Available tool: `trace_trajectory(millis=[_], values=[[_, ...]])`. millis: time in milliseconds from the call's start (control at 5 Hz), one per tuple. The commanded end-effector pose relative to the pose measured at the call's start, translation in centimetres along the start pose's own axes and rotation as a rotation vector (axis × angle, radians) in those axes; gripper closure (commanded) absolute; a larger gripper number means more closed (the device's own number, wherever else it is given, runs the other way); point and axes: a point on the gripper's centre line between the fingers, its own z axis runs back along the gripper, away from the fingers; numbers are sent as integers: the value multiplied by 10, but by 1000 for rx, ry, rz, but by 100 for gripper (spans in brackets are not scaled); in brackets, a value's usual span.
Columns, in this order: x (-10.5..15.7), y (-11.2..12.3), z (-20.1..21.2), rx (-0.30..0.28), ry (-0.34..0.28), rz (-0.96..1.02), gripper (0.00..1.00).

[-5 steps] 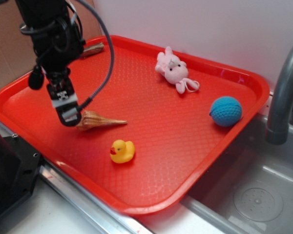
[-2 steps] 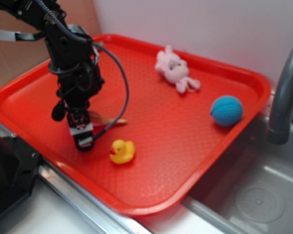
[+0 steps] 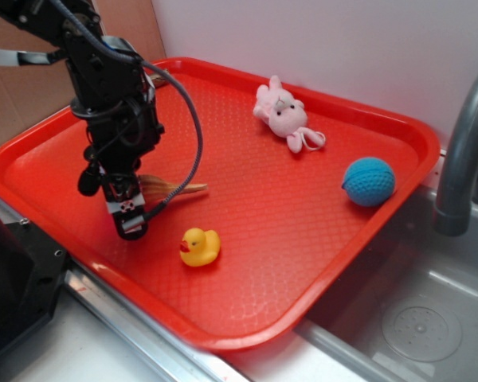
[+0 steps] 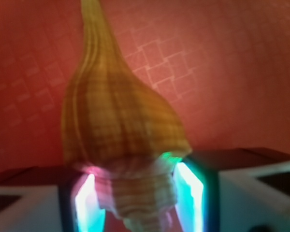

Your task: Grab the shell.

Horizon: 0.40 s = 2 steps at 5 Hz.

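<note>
The fingers [image 4: 141,193] sit down low on the red tray [image 3: 303,239], spread just wide enough to straddle the shell's [image 4: 121,125] fat end, tail pointing toward 12 o'clock, though whether they're actually pinching it I can't tell.

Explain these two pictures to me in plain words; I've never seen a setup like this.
One picture is taken from outside, the other from a camera on the machine's wrist. The black machine is a robot arm ending in a claw. It works over a red tray beside a sink. On the tray lie a yellow rubber duck, a pink plush bunny, a blue crocheted ball and a tan spiral shell. The wrist view shows the shell between the claw's two fingers, wide end in, thin tail pointing away.
</note>
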Motion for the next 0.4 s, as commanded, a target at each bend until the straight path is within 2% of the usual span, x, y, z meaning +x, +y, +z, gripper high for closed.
trace_trajectory(millis=[0,200], values=[[0,22,99,17,-62,260,100],[-7,36,140,31,-63,429,100]])
